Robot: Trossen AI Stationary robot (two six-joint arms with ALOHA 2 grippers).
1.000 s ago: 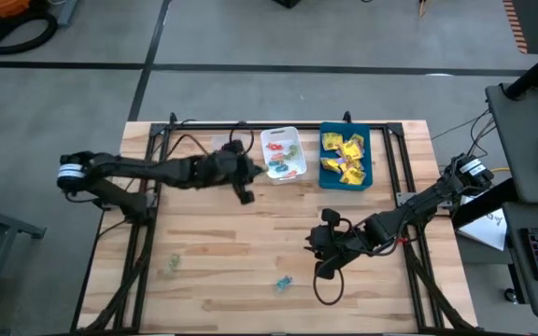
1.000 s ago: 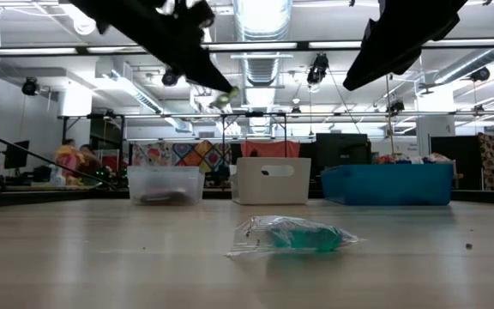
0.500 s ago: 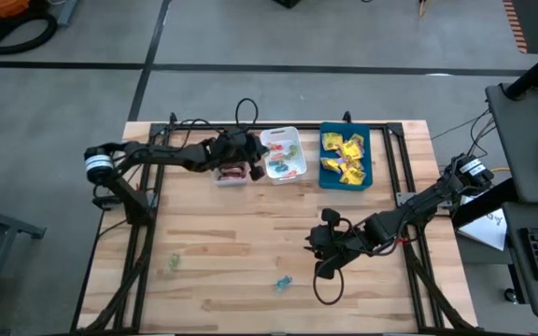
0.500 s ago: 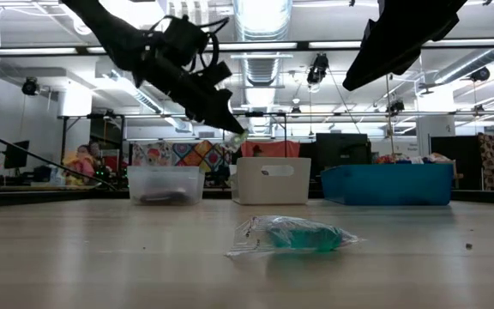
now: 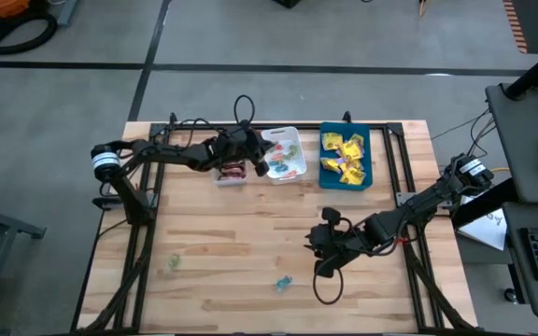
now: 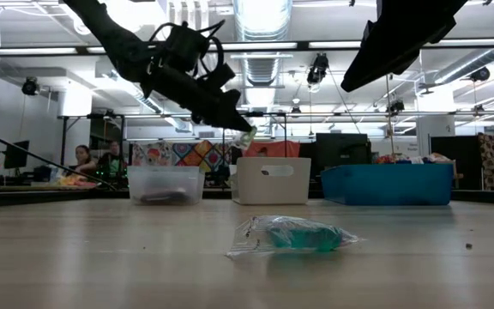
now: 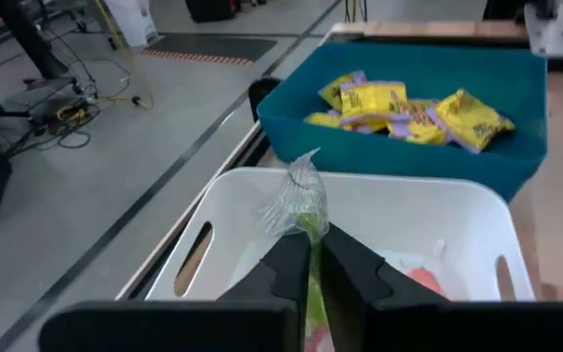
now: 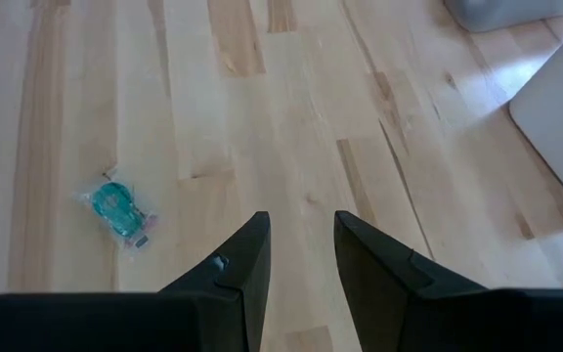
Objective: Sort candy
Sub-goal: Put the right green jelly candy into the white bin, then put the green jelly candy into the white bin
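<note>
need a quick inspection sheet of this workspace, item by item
surface: wooden table, mostly bare.
job's things: white tray holds mixed sweets; blue tray holds yellow packets; clear tray beside the white one; teal candy and green candy loose on the table.
clutter: nothing seen.
grippers: left gripper shut on a green wrapped candy above the white tray; right gripper open, empty, above the table near the teal candy.
cables: black loops on both arms.
surroundings: concrete floor; people seated far behind.
</note>
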